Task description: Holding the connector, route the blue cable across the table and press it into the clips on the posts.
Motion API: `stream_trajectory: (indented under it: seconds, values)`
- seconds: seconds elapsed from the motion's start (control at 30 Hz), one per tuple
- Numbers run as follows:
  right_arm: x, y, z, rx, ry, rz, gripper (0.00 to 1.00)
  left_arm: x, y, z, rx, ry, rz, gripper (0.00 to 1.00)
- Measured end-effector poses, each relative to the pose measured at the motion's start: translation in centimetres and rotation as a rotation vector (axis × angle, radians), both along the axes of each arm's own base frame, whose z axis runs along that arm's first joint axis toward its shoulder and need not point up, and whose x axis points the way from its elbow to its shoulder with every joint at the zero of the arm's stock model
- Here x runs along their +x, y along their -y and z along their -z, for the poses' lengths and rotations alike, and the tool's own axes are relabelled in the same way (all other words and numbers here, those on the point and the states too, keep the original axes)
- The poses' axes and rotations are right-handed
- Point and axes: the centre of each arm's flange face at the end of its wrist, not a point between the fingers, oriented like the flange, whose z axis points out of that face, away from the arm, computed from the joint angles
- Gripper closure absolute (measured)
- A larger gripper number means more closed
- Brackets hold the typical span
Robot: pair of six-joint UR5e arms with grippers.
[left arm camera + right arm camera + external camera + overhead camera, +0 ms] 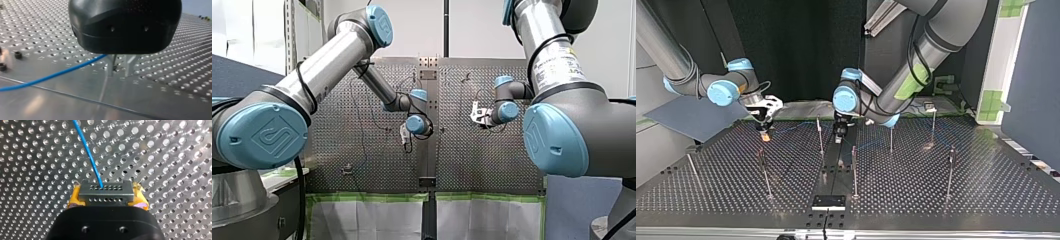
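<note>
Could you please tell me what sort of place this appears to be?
Most likely a robotics lab test cell: my left arm and my right arm, a perforated metal table with thin posts, and a blue cable whose connector my right tool holds.

In the top view you see posts (pixel 854 170) across the table (pixel 986 200), the cable (pixel 91 157) along its far edge, and the connector (pixel 765 136) near the far-left corner.

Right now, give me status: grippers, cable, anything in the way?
Right gripper shut on connector, blue cable trailing out. Left gripper open, cable at its fingers. One post stands between the two grippers.
</note>
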Motion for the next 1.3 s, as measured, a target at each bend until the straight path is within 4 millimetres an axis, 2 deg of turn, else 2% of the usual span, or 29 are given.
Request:
stream_trajectory:
  seconds: [0.03,0.33,0.63,0.93,1.3]
  values:
    - [0.0,0.0,0.0,-0.001,-0.001,-0.002,1.0,-0.1,0.0,0.1,0.007,-0.007,-0.001,0.0]
    - [0.8,-0.4,0.1,-0.012,-0.021,-0.025,1.0,-1.6,0.2,0.3,0.079,-0.058,-0.027,0.0]
    - [1.6,-0.9,0.1,-0.029,-0.05,-0.045,1.0,-3.9,1.1,0.5,0.12,-0.11,-0.006,0.0]
    - [1.7,-0.9,0.3,-0.032,-0.058,-0.048,1.0,-5.3,0.9,-1.0,0.115,-0.087,-0.038,0.0]
    - [1.7,-0.9,0.6,-0.024,-0.054,-0.049,1.0,-8.2,1.4,-3.4,0.09,-0.038,0.004,0.0]
